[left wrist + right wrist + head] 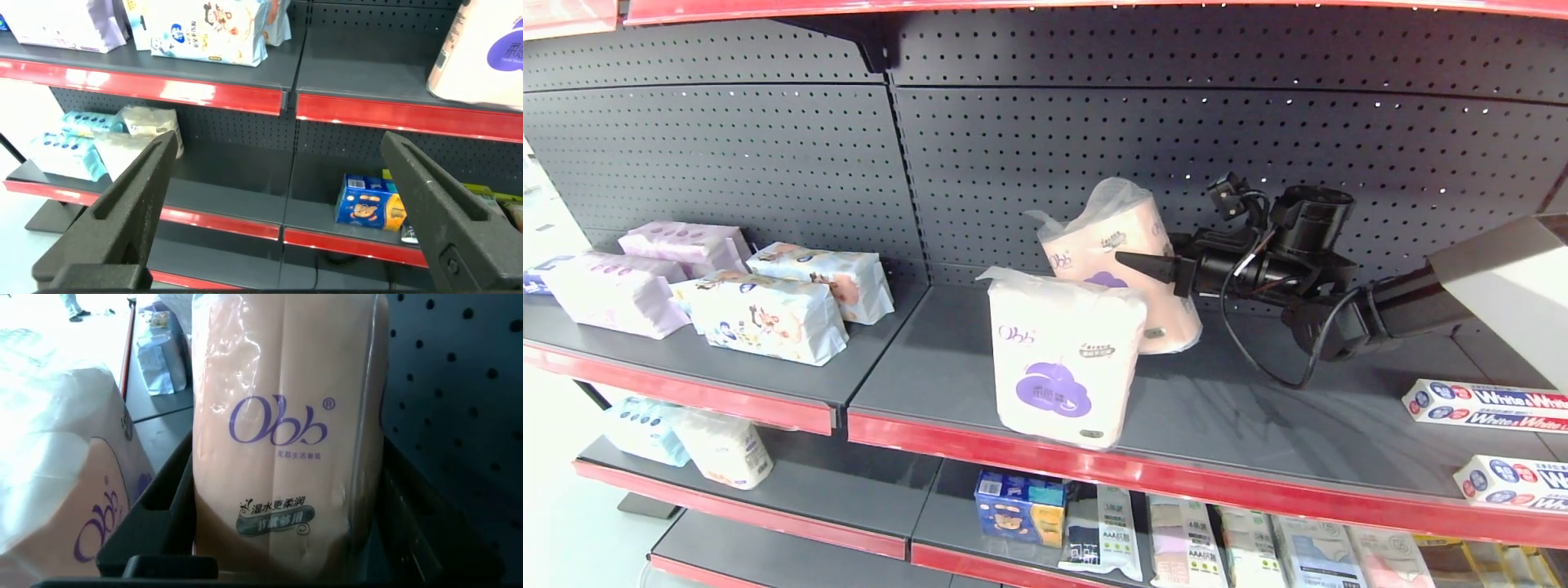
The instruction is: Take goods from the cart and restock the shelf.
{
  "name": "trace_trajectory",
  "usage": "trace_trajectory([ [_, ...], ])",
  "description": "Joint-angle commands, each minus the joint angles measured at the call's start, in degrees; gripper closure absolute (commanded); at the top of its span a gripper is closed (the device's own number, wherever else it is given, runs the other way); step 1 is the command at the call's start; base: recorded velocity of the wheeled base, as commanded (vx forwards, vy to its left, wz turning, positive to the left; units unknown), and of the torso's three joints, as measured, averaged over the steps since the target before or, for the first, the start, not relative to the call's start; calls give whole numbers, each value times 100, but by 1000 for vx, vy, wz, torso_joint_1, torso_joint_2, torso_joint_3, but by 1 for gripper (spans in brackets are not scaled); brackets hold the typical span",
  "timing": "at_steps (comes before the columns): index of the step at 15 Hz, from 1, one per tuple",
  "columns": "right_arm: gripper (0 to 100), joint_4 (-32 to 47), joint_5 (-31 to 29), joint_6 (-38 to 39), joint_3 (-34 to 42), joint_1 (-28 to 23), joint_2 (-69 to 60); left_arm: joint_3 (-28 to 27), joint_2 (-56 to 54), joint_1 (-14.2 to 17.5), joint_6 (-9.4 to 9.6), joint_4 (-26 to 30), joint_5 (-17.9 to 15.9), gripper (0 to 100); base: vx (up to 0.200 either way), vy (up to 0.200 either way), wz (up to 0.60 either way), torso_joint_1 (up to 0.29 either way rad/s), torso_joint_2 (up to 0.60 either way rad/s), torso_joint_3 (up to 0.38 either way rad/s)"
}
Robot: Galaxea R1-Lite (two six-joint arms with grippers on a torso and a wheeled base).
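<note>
A peach tissue pack [1127, 237] in clear wrap stands at the back of the middle shelf [1258, 408], leaning slightly. My right gripper [1135, 260] is shut on this tissue pack; in the right wrist view the pack [286, 449] sits between both fingers [155, 514]. A matching white tissue pack [1062, 359] stands upright just in front of it, near the red shelf edge, also visible as [57, 474]. My left gripper [278, 143] hangs open with nothing in it, in front of the lower shelves.
Several soft tissue packs [768, 314] lie on the shelf's left section. Toothpaste boxes [1486, 404] lie at the far right. A blue box [368, 200] and flat packets [1184, 539] fill the shelf below. The pegboard wall [1094, 139] stands close behind the held pack.
</note>
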Motion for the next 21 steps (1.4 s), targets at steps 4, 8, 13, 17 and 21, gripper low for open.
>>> trace_trajectory([
  [4, 100, -1, -13, 23, -145, 40, 189, 0, 9, 2, -1, 0, 2, 0, 0, 0, 0, 0, 0, 0],
  [8, 100, -1, -13, 41, -215, 111, 242, 0, 9, 2, -1, 0, 2, 0, 0, 0, 0, 0, 0, 0],
  [13, 100, 8, -13, 146, -312, 251, 321, 0, 9, 2, -1, 0, 11, 0, 0, 0, 0, 0, 0, 0],
  [17, 100, 8, -31, 120, -303, 155, 356, 0, 9, 2, -1, 0, 2, 0, 0, 0, 0, 0, 0, 0],
  [21, 100, 26, -49, 67, -110, 5, 348, 0, 9, 2, 8, 0, 2, 0, 0, 0, 0, 0, 0, 0],
])
